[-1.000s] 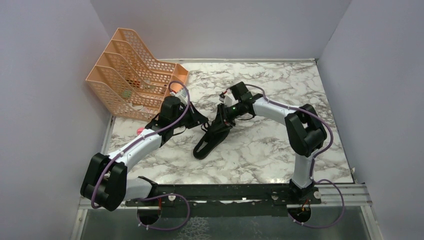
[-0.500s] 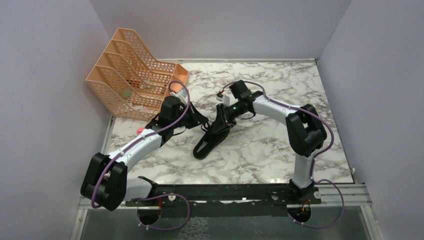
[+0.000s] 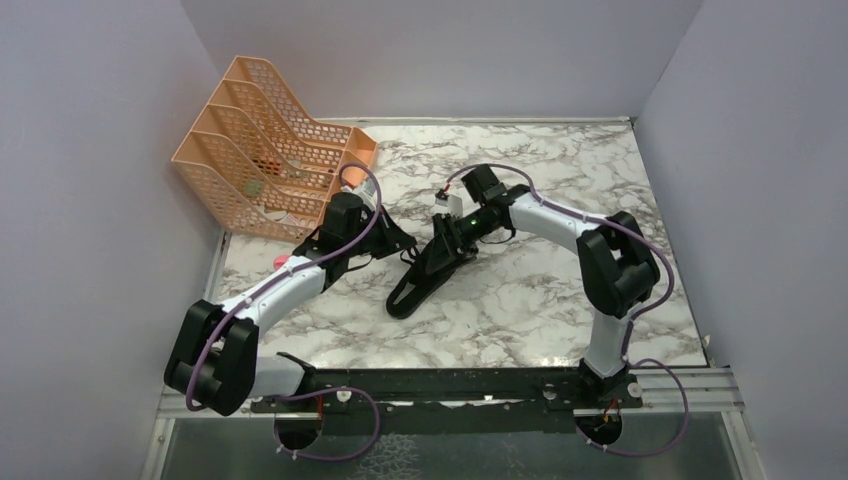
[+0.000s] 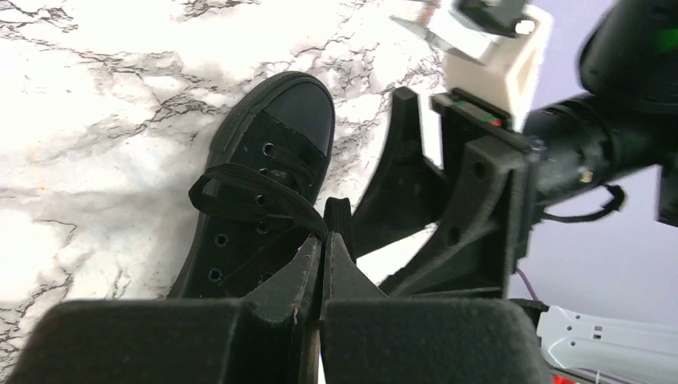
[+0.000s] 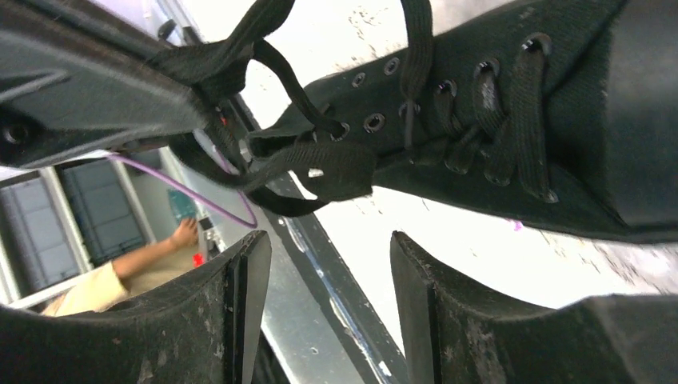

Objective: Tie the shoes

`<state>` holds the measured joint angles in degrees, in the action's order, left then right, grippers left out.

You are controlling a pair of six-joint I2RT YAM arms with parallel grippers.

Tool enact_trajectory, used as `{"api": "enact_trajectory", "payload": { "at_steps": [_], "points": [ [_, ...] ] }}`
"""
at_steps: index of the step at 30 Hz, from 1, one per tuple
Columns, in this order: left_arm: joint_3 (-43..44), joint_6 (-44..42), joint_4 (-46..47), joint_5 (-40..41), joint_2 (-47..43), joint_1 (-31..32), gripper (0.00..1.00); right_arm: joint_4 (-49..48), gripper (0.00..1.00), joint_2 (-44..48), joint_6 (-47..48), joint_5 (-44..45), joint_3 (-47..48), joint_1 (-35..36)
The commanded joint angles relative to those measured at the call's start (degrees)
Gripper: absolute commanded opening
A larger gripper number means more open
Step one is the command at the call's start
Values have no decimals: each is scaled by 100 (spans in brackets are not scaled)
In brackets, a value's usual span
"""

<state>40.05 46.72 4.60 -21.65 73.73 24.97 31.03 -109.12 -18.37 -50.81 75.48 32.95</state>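
The left tool (image 4: 322, 258) is clenched on a lace (image 4: 276, 200) over the shoe (image 3: 423, 276). The right tool (image 5: 328, 244) gapes released beside the shoe, crowding it. An orange rack (image 3: 258, 140) stands well behind the shoe on the worktop (image 3: 520, 295).

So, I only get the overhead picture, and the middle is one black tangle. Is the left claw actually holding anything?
Observer: Yes. Its own camera shows the left gripper pinched shut on a lace that loops across the shoe.
Operator: And the right one?
Observer: Open. In its own camera view the right gripper has nothing between its fingers. The lace hangs just beyond them.
Operator: Is there a bow yet?
Observer: No finished bow shows. The lace is threaded through the eyelets, with a loose loop running up to the left gripper.
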Motion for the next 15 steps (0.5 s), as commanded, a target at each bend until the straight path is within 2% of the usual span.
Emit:
{"api": "enact_trajectory", "payload": {
  "at_steps": [1, 5, 9, 12, 15],
  "points": [
    [167, 3, 59, -34, 168, -45, 0, 473, 62, 657, 336, 1134, 23, 72],
    [167, 12, 190, -46, 297, -45, 0, 319, 66, 1397, 420, 1633, -250, 351],
    [249, 4, 317, -189, 502, -44, 0, -276, 67, 2010, 1281, 2131, -576, 976],
    [275, -11, 354, -234, 588, -45, 0, -802, 67, 2191, 2782, 1740, -710, 1143],
    [259, -22, 374, -260, 598, -45, 0, -894, 67, 2116, 4524, 1454, -778, 1238]
  ]
}}
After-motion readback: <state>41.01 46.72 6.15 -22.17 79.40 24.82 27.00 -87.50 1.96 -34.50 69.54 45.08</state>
